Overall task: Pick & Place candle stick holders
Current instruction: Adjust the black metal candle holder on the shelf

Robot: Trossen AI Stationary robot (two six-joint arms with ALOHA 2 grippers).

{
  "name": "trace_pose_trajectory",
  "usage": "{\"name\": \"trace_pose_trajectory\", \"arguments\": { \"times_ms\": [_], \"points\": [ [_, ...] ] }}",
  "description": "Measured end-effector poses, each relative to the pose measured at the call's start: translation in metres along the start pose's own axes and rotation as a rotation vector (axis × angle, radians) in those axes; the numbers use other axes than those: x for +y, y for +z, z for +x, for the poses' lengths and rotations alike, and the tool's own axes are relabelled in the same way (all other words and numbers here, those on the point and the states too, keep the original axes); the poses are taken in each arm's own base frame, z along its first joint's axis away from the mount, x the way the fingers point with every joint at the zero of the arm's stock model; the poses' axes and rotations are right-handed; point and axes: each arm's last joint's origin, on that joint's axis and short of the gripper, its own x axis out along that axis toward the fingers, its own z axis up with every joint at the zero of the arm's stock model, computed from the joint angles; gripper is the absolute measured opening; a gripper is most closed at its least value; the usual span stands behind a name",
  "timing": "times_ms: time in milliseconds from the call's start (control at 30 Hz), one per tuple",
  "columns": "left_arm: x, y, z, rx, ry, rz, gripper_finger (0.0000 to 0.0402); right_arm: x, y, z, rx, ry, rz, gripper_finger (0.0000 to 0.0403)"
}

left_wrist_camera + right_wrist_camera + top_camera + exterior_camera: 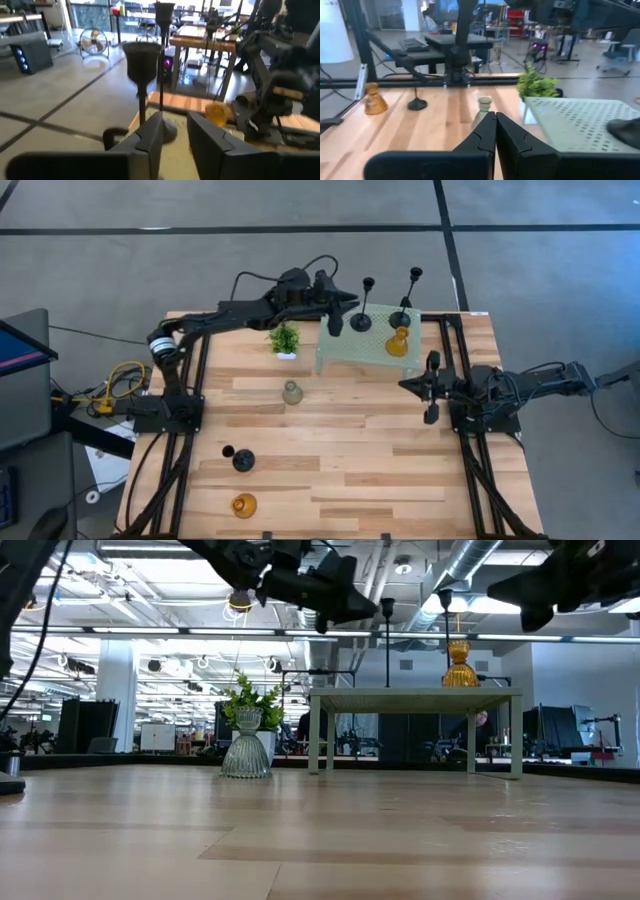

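On the wooden table (330, 450), the pale green mesh stand (355, 355) near the far edge carries two black thin-stemmed holders (363, 315) and an amber glass holder (397, 344). The left gripper (335, 305) hovers beside the nearer black one, fingers parted, holding nothing. The right gripper (432, 385) waits closed, empty. The black holders look light and top-heavy; grasp the stem. The clear-grey glass holder (291, 392) sits mid-table.

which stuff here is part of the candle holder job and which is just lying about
Job:
black holders on the mesh stand
black holder on the table
amber holder on the stand
amber holder near the front edge
clear-grey holder

Lying about:
potted plant
mesh stand
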Motion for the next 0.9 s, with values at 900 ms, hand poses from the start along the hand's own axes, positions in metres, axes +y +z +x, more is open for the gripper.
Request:
{"name": "trace_pose_trajectory", "arguments": {
  "times_ms": [900],
  "points": [
    [-0.019,-0.073,-0.069,-0.057,0.084,-0.047,0.0003,0.013,0.041,0.036,0.037,-0.211,0.008,0.0000]
  ]
}}
